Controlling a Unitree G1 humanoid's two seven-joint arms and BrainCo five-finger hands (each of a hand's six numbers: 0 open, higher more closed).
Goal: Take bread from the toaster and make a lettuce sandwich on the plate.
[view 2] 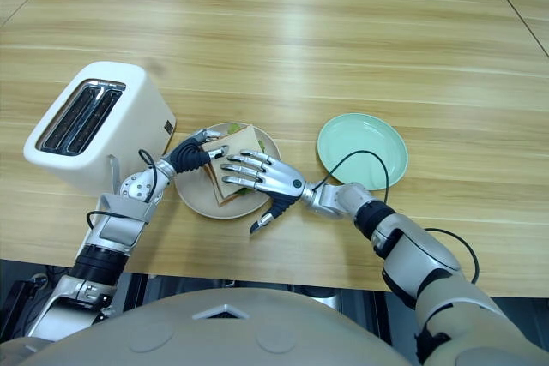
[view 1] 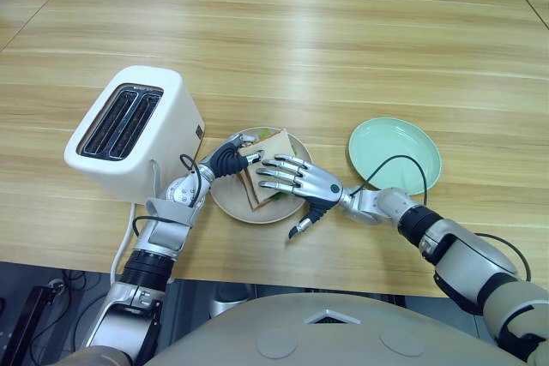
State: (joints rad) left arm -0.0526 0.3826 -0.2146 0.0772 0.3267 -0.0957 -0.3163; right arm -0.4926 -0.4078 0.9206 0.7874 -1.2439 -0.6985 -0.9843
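At centre frame, the left hand (view 1: 227, 160) pinches the edge of the top bread (view 1: 271, 143) on the plate (view 1: 225, 201). The right hand (view 1: 296, 179) lies flat over it, fingers spread, holding nothing. An uneven release could skew that slice off the one below. Count: one toaster (view 1: 137, 139), two bread slices, two plates, one a green plate (view 1: 395, 153) at right.

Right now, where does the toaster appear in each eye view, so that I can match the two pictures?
Left eye view: the toaster stands at the left, just above mid-height, left of the beige plate.
Right eye view: the toaster sits closer to the left edge, again left of the beige plate.
Shared landmark: the green plate, right of the beige plate in both.
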